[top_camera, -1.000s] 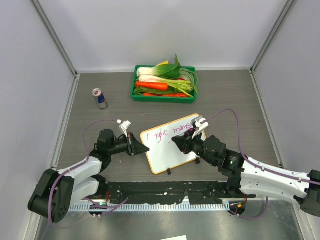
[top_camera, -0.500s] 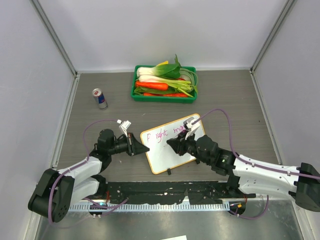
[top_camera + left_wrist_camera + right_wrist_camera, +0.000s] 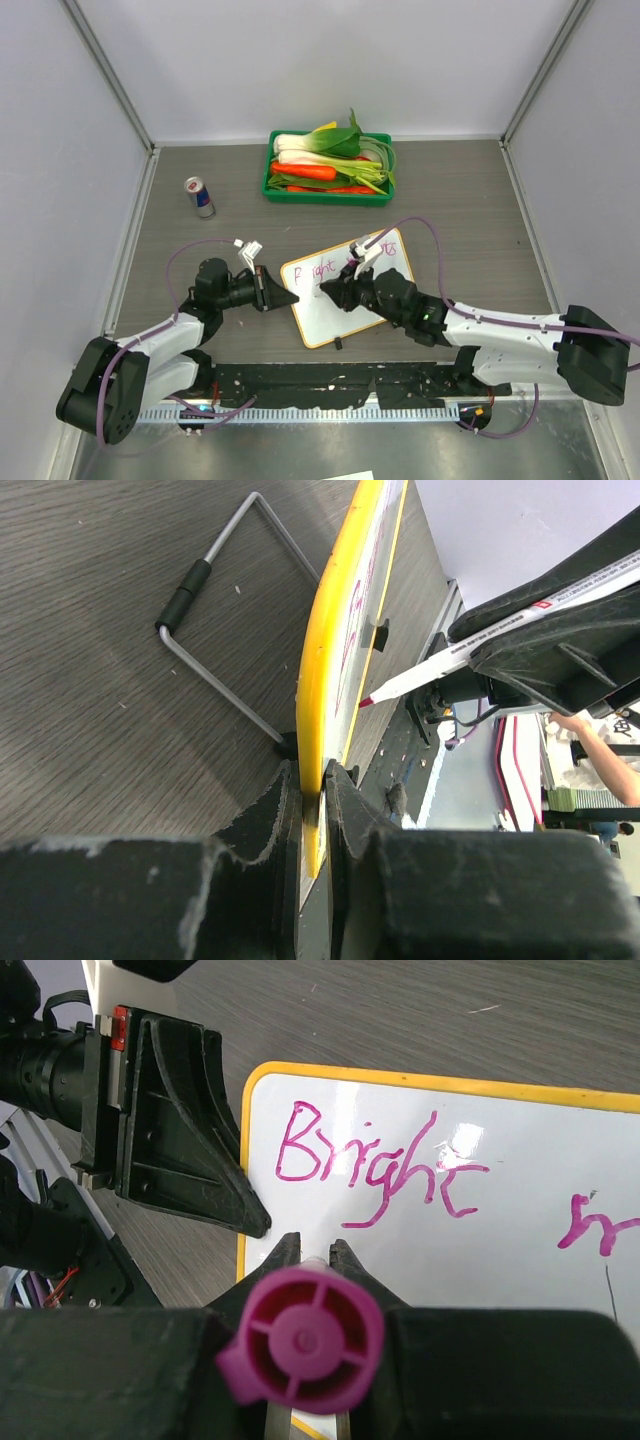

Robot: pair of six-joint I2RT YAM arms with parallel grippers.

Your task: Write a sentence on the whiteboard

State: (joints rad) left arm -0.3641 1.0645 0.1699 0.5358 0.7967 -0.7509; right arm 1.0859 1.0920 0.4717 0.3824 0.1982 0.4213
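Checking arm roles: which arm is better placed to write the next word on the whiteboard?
Right. The right pincer holds the marker, tip close to the whiteboard below "Bright"; the left pincer only clamps the board's edge.

White arm links (image 3: 520, 338), black joints (image 3: 590, 365), black fingers (image 3: 268, 825); purple cables (image 3: 410, 222) (looping loose) along both arms.

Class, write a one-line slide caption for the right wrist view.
Right gripper holds a magenta marker over the whiteboard reading "Bright"; left gripper clamps the board's edge.
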